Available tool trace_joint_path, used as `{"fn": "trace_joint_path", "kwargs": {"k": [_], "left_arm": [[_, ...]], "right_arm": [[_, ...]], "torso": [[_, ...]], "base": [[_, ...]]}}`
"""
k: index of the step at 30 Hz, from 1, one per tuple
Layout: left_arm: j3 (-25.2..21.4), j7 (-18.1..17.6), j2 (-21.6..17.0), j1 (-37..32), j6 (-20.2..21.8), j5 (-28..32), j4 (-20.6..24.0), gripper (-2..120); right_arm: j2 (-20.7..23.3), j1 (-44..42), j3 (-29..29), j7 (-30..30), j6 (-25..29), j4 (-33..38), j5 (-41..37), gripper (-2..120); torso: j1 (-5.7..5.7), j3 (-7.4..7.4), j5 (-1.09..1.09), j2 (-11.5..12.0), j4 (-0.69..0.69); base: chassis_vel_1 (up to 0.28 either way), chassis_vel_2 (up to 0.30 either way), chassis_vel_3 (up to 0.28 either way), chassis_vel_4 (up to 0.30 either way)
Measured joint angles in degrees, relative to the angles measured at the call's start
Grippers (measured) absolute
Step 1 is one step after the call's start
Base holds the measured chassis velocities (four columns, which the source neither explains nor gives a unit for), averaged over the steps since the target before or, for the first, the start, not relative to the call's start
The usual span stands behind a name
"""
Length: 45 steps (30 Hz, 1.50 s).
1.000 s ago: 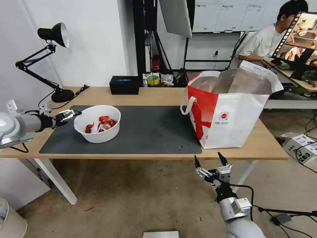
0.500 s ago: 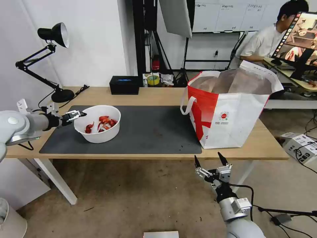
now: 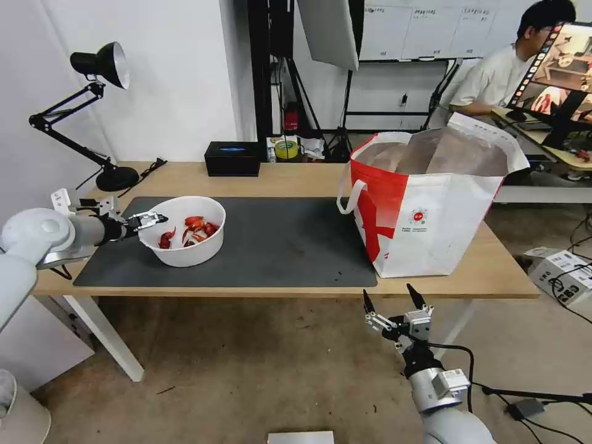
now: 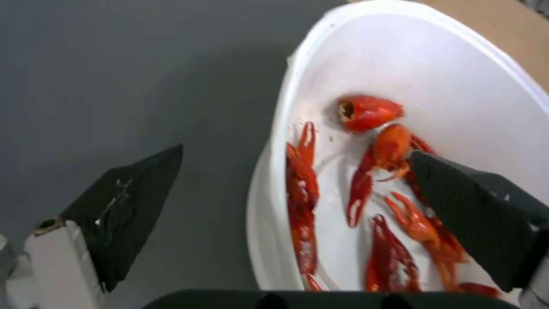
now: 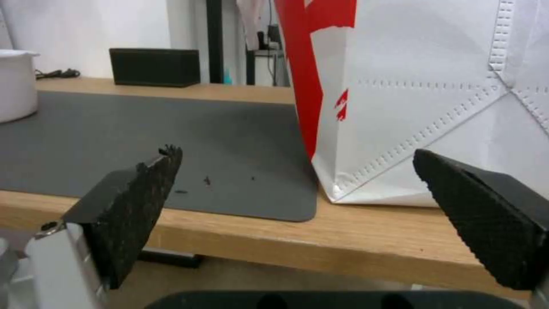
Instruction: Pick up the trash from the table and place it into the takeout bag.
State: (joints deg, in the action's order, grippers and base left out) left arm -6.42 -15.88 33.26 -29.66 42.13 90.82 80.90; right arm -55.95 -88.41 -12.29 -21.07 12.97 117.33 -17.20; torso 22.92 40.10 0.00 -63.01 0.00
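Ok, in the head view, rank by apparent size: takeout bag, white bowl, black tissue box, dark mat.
1. dark mat
2. takeout bag
3. white bowl
4. black tissue box, though it sits farther back, so its look may understate it.

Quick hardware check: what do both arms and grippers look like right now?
Both arms are light grey rounded tubes ending in black wrists. The left gripper and right gripper have white-silver knuckle blocks and pointed black wedge fingers with textured pads. A black cable trails from the right wrist.
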Motion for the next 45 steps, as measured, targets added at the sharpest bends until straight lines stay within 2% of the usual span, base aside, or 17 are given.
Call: {"fn": "trace_joint_path", "kwargs": {"k": [9,26,30,33,38,40,42,45], "left_arm": [[2.9,2.4,-0.4,1.1,0.0,-8.0,-0.5,100],[4.0,4.3,-0.8,0.7,0.0,-10.1,-0.2,99],[4.5,4.8,-1.2,0.8,0.0,-10.3,-0.2,94],[4.9,7.0,-1.7,0.6,0.0,-11.6,0.0,84],[5.0,7.9,-1.8,0.5,-0.2,-12.7,-0.1,72],[5.0,8.0,-1.8,0.6,-0.2,-12.8,-0.4,61],[5.0,8.0,-1.8,0.6,-0.2,-12.8,-0.5,57],[4.9,8.4,-2.0,0.6,-0.1,-12.8,-0.8,41]], "right_arm": [[0.0,0.0,0.0,0.0,0.0,0.0,0.0,100],[0.0,0.0,0.0,0.0,0.0,0.0,0.0,100],[0.0,0.0,0.0,0.0,0.0,0.0,0.0,100],[0.0,0.0,0.0,0.0,0.0,0.0,0.0,100],[0.0,0.0,0.0,0.0,0.0,0.0,0.0,100],[0.0,0.0,0.0,0.0,0.0,0.0,0.0,100],[0.0,0.0,0.0,0.0,0.0,0.0,0.0,100],[0.0,0.0,0.0,0.0,0.0,0.0,0.0,100]], "torso": [[0.00,0.00,0.00,0.0,0.00],[-0.01,-0.01,0.01,0.0,0.00],[-0.01,-0.01,0.01,0.0,0.01],[-0.01,-0.01,0.02,0.0,0.01],[-0.01,-0.01,0.01,0.0,0.01],[-0.01,-0.01,0.01,0.0,0.01],[-0.02,-0.01,0.01,0.0,0.01],[-0.01,0.00,-0.01,0.0,0.01]], "base": [[0.000,0.000,0.000,0.000],[0.000,0.000,0.000,0.000],[0.000,0.000,0.000,0.000],[0.000,0.000,0.000,0.000],[0.000,0.000,0.000,0.000],[0.000,0.000,0.000,0.000],[0.000,0.000,0.000,0.000],[0.000,0.000,0.000,0.000]]}}
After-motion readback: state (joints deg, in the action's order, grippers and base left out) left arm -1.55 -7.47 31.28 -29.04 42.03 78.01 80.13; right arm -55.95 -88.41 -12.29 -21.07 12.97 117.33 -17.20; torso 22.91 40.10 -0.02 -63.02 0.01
